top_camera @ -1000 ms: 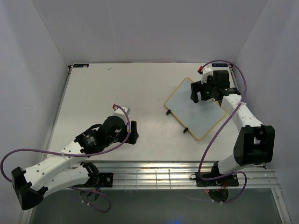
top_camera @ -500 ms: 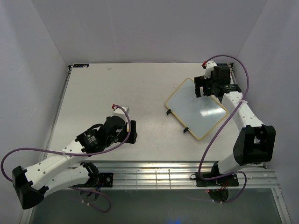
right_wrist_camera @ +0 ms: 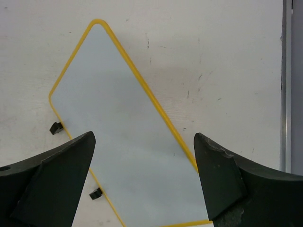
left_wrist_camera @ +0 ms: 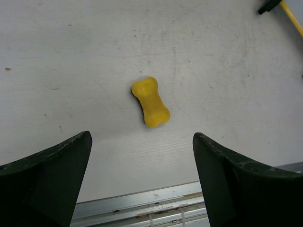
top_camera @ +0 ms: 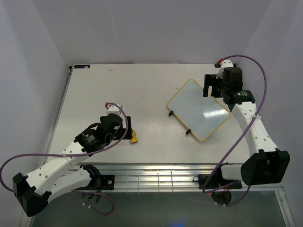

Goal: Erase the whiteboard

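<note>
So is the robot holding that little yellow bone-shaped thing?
No, the yellow eraser lies on the table, and the left gripper above it is open, not touching it.

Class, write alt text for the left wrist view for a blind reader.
A small yellow peanut-shaped eraser lies on the white table, untouched, ahead of the open left end effector, whose two dark fingers frame the bottom corners.

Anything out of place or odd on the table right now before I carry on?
Nothing damaged or spilled. The whiteboard lies flat but skewed to the table edges, with no writing visible. The yellow eraser lies loose on the table, ungripped.
</note>
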`<action>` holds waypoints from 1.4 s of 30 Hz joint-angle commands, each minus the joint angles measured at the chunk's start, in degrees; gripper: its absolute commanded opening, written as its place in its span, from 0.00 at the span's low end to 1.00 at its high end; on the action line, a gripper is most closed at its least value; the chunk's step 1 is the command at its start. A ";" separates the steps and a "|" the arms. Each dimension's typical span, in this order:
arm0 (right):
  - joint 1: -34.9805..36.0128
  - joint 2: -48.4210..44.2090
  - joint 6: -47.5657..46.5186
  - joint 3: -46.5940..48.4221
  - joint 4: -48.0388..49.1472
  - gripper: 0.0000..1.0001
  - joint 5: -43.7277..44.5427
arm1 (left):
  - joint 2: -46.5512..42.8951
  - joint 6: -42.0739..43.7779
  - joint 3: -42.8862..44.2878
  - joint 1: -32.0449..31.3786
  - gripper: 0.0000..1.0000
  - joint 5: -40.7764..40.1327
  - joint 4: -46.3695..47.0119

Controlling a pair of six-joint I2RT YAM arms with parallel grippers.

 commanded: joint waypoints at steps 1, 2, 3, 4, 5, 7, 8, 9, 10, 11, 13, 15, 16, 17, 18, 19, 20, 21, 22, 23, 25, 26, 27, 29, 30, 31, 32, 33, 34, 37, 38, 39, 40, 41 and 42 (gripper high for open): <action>0.34 -6.18 4.14 -2.98 -1.32 0.90 -2.28 | -1.50 0.06 1.54 3.26 0.98 -1.73 -0.31; 0.34 -7.51 4.23 -4.91 -1.41 0.90 -3.34 | -1.76 0.15 1.54 4.48 0.98 -1.64 -0.23; 0.34 -10.13 4.49 -5.80 -2.02 0.90 -4.04 | -2.03 0.24 1.63 5.10 0.98 -1.64 -0.22; 0.25 -11.46 4.67 -6.50 -2.46 0.90 -3.96 | -2.81 0.32 1.63 5.63 0.98 -2.42 -0.22; 0.33 -12.95 4.67 -7.29 -2.98 0.90 -3.70 | -3.43 0.50 1.63 7.20 0.98 -3.04 -0.22; 0.34 -17.26 4.59 -8.88 -5.00 0.90 -2.12 | -4.40 1.20 1.81 9.23 0.98 -4.27 -0.05; 0.34 -18.76 4.24 -9.23 -5.79 0.90 -2.12 | -5.79 1.64 1.72 11.68 0.98 -4.19 0.56; 0.25 -21.47 3.54 -9.84 -6.58 0.90 -2.55 | -6.50 1.99 1.37 13.01 0.98 -3.84 1.09; 0.33 -22.80 2.92 -10.11 -8.59 0.90 -2.30 | -7.21 2.34 1.19 14.50 0.98 -3.05 1.62; 0.34 -24.21 2.83 -10.46 -9.48 0.90 -1.86 | -8.61 3.04 1.02 17.39 0.98 -1.39 2.67; 0.34 -28.60 2.65 -11.60 -11.76 0.90 -0.71 | -10.11 3.92 0.14 19.86 0.98 -0.33 3.72; 0.33 -32.37 2.04 -12.31 -13.18 0.90 0.68 | -12.30 5.07 -0.65 22.15 0.98 0.12 5.22; 0.34 -33.44 2.04 -13.27 -13.62 0.90 0.96 | -13.18 5.85 -1.78 23.12 0.98 0.21 5.92; 0.34 -34.49 1.69 -13.97 -13.80 0.90 0.96 | -13.97 6.47 -2.23 23.56 0.98 0.64 7.23; 0.34 -36.50 1.34 -14.85 -13.63 0.90 0.44 | -15.29 7.78 -2.67 24.00 0.98 1.95 7.85; 0.34 -37.31 1.42 -15.55 -13.45 0.90 0.34 | -16.00 8.06 -3.20 24.62 0.98 2.14 8.30; 0.34 -38.10 2.12 -16.43 -13.97 0.90 -0.27 | -16.70 8.32 -3.38 24.71 0.98 2.49 8.91; 0.34 -39.50 2.12 -16.79 -14.24 0.90 -0.79 | -17.84 9.02 -3.64 24.71 0.98 2.84 9.35; 0.34 -40.21 2.30 -16.97 -14.67 0.90 -1.15 | -18.28 9.20 -3.82 24.80 0.98 2.76 9.53; 0.34 -40.82 2.47 -17.05 -15.11 0.90 -1.50 | -18.55 9.29 -3.64 24.71 0.98 2.76 9.44; 0.34 -42.41 3.09 -16.62 -16.69 0.90 -1.50 | -18.99 9.38 -3.29 24.71 0.98 3.63 9.27; 0.34 -42.85 3.09 -15.92 -17.40 0.90 -1.85 | -18.91 9.73 -2.77 24.71 0.98 4.07 9.01; 0.34 -43.98 3.00 -15.74 -18.10 0.90 -2.03 | -18.73 10.16 -2.24 24.71 0.98 4.51 8.66; 0.34 -44.78 2.92 -15.04 -19.07 0.90 -2.29 | -17.68 11.48 -0.84 24.71 0.98 4.69 6.73; 0.34 -45.57 2.92 -14.08 -19.77 0.90 -2.03 | -17.33 11.92 0.91 24.71 0.98 4.52 5.85; 0.42 -45.84 2.83 -13.63 -21.26 0.90 -1.77 | -16.89 12.45 1.80 24.71 0.98 3.99 4.97; 0.51 -46.28 2.91 -13.19 -21.79 0.90 -1.51 | -16.27 13.06 2.85 24.71 0.98 3.73 3.13; 0.60 -47.24 2.83 -12.67 -22.41 0.90 -1.33 | -16.09 13.24 4.95 24.71 0.98 3.55 1.98; 0.69 -47.77 2.83 -12.49 -23.37 0.90 -1.24 | -16.00 13.42 6.02 24.71 0.98 3.46 1.10; 0.69 -49.79 3.44 -11.70 -24.70 0.90 -1.15 | -16.27 13.60 9.70 24.71 0.98 3.02 -2.68; 0.69 -50.32 3.96 -11.43 -25.39 0.90 -1.59 | -16.62 13.68 10.41 24.71 0.98 3.37 -4.16; 0.69 -51.19 4.06 -11.17 -25.92 0.90 -1.85 | -17.32 13.68 11.12 24.71 0.98 3.63 -4.88; 0.69 -51.55 4.14 -10.38 -26.28 0.90 -1.94 | -17.76 13.68 12.52 24.71 0.98 3.98 -5.49; 0.69 -51.73 4.23 -10.03 -27.15 0.90 -1.94 | -18.20 13.68 13.23 24.71 0.98 4.25 -6.72; 0.69 -52.08 4.32 -9.85 -27.42 0.90 -1.94 | -18.98 13.60 13.75 24.71 0.98 4.69 -7.25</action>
